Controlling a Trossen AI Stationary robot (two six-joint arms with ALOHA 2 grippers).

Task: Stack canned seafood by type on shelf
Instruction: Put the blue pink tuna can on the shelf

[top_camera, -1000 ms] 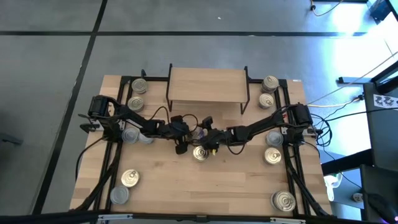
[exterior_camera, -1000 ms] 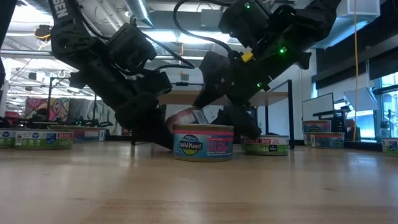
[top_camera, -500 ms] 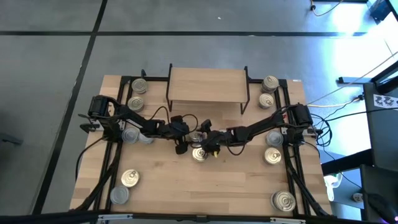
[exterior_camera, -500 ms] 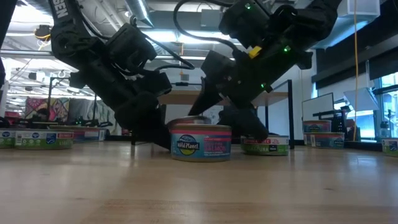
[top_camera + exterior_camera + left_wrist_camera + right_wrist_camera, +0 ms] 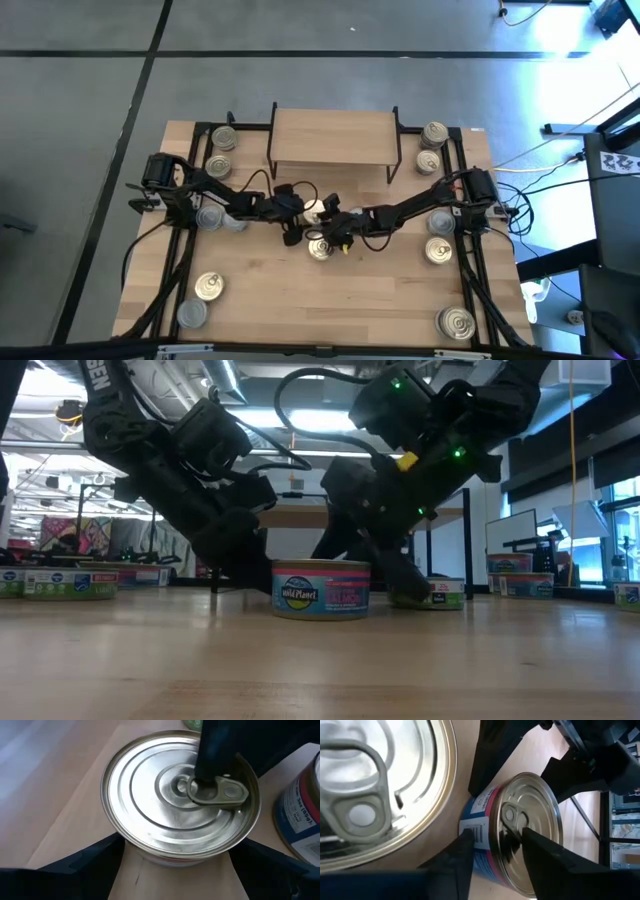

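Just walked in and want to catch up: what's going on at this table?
Two robot arms meet at the middle of the table, just in front of the shelf, which has no tins on it yet. The left gripper is open, straddling a pull-ring tin. The right gripper is down right beside it, next to a pink-and-blue tin. The other tins wait along the table's sides.

Round short tins (image 5: 209, 288) with pull-ring lids lie scattered flat on the table, and the light-wood shelf (image 5: 333, 137) stands at its far edge.
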